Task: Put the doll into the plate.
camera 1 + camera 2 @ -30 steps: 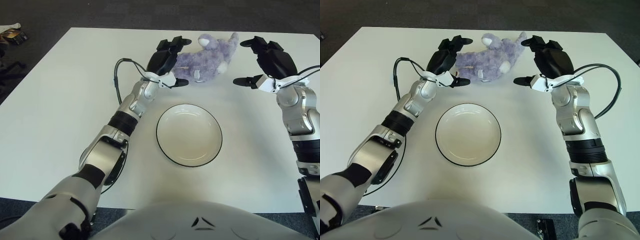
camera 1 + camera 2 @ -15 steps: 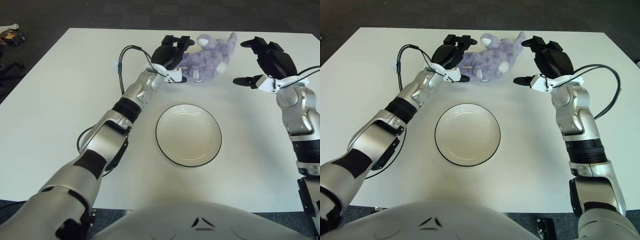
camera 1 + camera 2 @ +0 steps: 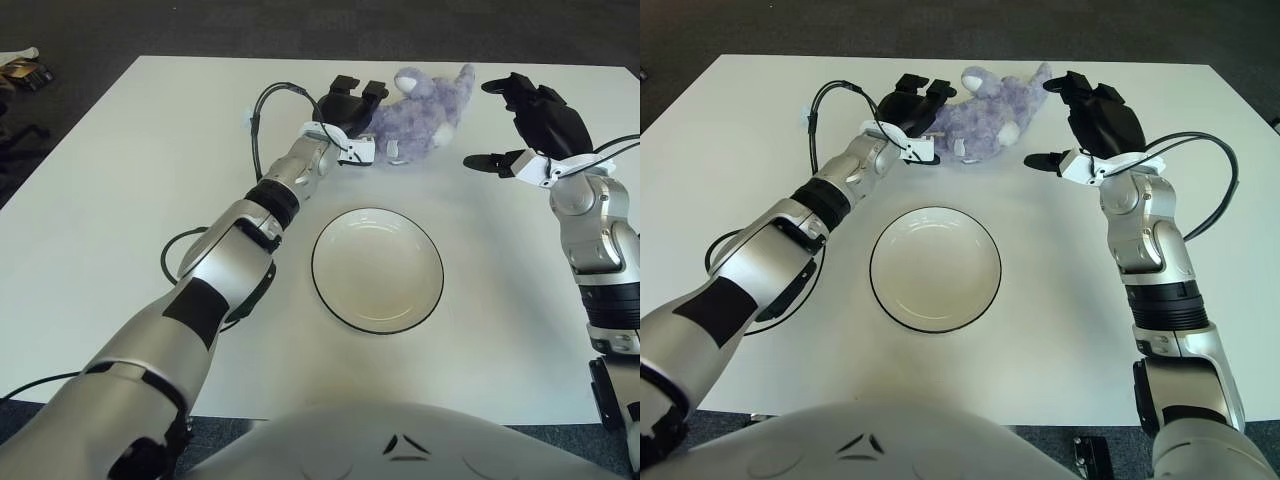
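A purple plush doll (image 3: 418, 115) lies on its side at the far middle of the white table (image 3: 120, 200). My left hand (image 3: 349, 105) is pressed against the doll's left end, its dark fingers spread over the plush without closing on it. My right hand (image 3: 530, 118) hovers open just right of the doll, a small gap away from it. Nearer to me, the white plate (image 3: 378, 270) with a dark rim sits with nothing in it. In the right eye view the doll (image 3: 985, 112) shows between both hands.
A black cable (image 3: 262, 125) loops off my left forearm above the table. Dark carpet (image 3: 200, 25) surrounds the table, with small items on the floor at far left (image 3: 22, 68).
My left hand has reached farther forward and right, from beside the doll to touching its left end. My right hand has barely moved. Doll and plate have stayed put.
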Controlling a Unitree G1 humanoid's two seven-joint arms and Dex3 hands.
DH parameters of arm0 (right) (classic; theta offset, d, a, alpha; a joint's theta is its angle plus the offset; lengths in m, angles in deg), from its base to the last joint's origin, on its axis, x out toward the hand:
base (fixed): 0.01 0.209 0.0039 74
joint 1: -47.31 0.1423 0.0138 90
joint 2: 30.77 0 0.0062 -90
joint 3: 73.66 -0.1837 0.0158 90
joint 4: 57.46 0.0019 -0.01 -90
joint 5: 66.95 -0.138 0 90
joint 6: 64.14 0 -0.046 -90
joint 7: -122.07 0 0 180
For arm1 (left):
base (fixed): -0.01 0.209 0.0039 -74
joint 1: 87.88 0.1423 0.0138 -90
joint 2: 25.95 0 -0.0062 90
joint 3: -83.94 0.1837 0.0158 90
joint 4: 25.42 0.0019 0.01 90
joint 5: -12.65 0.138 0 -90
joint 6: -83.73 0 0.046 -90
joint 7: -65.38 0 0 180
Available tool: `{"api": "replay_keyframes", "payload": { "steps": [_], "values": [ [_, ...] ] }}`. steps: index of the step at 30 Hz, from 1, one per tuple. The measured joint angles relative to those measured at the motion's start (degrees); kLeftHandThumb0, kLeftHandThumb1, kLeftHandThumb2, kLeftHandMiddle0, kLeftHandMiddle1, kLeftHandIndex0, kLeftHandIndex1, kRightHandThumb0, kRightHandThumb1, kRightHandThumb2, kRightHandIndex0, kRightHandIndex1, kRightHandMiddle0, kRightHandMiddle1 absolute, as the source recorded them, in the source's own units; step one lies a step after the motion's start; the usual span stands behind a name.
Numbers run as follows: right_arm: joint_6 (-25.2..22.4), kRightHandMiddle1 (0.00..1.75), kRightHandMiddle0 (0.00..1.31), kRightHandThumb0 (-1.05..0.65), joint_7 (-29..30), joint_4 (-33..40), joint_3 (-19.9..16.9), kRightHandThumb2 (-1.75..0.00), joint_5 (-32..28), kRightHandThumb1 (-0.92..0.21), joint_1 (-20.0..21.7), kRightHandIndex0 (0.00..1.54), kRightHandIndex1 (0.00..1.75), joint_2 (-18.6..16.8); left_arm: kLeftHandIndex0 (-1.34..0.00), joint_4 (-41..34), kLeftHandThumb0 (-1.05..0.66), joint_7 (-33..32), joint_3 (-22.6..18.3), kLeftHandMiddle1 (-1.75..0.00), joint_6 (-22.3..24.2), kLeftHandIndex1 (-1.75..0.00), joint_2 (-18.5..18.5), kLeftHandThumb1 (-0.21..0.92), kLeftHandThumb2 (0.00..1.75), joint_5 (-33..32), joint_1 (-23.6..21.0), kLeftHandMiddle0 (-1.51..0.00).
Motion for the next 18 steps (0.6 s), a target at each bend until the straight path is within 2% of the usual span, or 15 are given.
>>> {"api": "replay_keyframes", "payload": {
  "steps": [7,11,18],
  "values": [
    [-0.1,0.7,0.0,-0.93,0.6,0.7,-0.6,-0.5,-0.2,-0.61,-0.3,0.15,0.97,-0.2,0.0,2.7,-0.59,-0.4,1.5,-0.65,1.6,-0.56,0.7,0.33,0.86,0.5,-1.9,0.0],
    [0.3,0.72,0.0,-0.95,1.0,1.3,-1.2,-0.51,-0.3,-0.61,-0.6,0.15,0.94,-0.2,0.0,4.3,-0.63,-0.3,2.5,-0.67,2.3,-0.55,1.1,0.37,0.84,0.8,-2.9,0.0],
    [1.0,0.74,0.0,-0.96,1.5,1.8,-1.8,-0.51,-0.7,-0.62,-1.6,0.12,0.9,-0.2,0.0,6.9,-0.73,0.0,5.1,-0.92,2.7,-0.71,1.6,0.48,0.73,2.2,-5.1,0.0]
  ]
}}
